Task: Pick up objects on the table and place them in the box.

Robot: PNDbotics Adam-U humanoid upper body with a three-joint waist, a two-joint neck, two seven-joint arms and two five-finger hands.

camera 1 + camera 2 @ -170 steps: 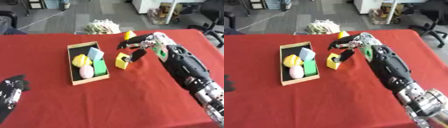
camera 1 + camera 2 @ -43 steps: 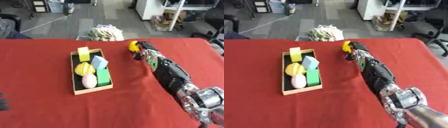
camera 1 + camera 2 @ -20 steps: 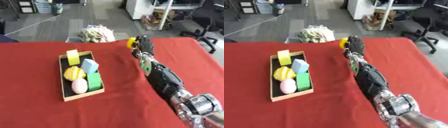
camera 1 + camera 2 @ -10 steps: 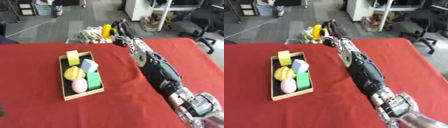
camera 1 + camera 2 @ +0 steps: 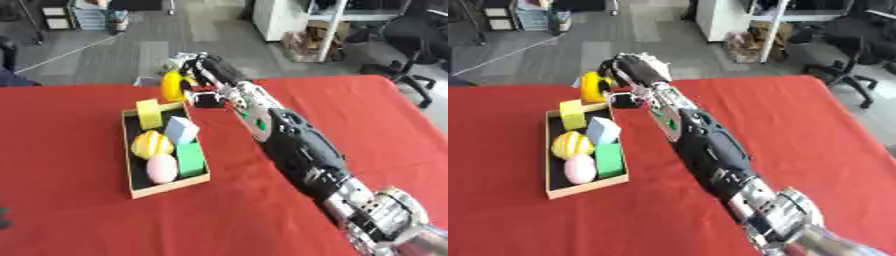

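My right hand [image 5: 203, 67] reaches in from the lower right along a long black and silver arm. It is shut on a yellow curved object [image 5: 171, 85], held just above the far end of the cardboard box [image 5: 171, 186]. The box lies on the red table and holds a yellow block [image 5: 149, 113], a light blue block [image 5: 181, 129], a striped yellow ball [image 5: 150, 144], a pink egg [image 5: 161, 168] and a green block [image 5: 190, 159]. A dark sliver of my left hand [image 5: 3, 219] shows at the lower left edge.
The red tablecloth [image 5: 87, 220] covers the whole table. Its far edge runs just behind the box. Beyond it are grey floor, a black office chair [image 5: 411, 45] at the far right and shelving [image 5: 306, 35] behind.
My right hand has carried the yellow object leftward, from the table right of the box to above the box's far end. The camera has shifted as well.
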